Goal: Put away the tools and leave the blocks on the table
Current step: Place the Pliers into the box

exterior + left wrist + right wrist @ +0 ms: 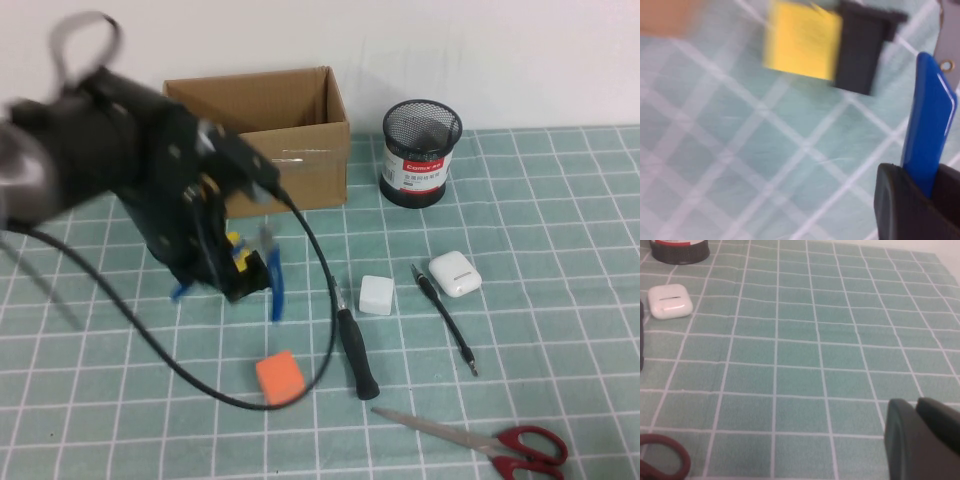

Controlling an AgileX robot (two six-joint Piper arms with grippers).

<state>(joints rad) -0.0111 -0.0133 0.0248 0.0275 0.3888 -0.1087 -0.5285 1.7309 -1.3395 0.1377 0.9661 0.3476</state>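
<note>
My left gripper (pixel 245 285) is shut on one blue handle of the pliers (pixel 276 285), which hang well above the mat left of centre. In the left wrist view that blue handle (pixel 930 130) sticks out between the black fingers, with the yellow block (pixel 802 40) and the notched black block (pixel 860 47) on the mat beyond. The orange block (pixel 279 377) and white block (pixel 376 294) lie near the black-handled screwdriver (pixel 355 350), the thin precision driver (pixel 445 315) and the red-handled scissors (pixel 490 435). My right gripper (pixel 914 404) is shut and empty over bare mat.
An open cardboard box (pixel 290 140) stands at the back behind the left arm. A black mesh cup (pixel 421 152) stands to its right. A white rounded case (pixel 455 273) lies beside the precision driver. A black cable hangs in a loop from the left arm above the mat.
</note>
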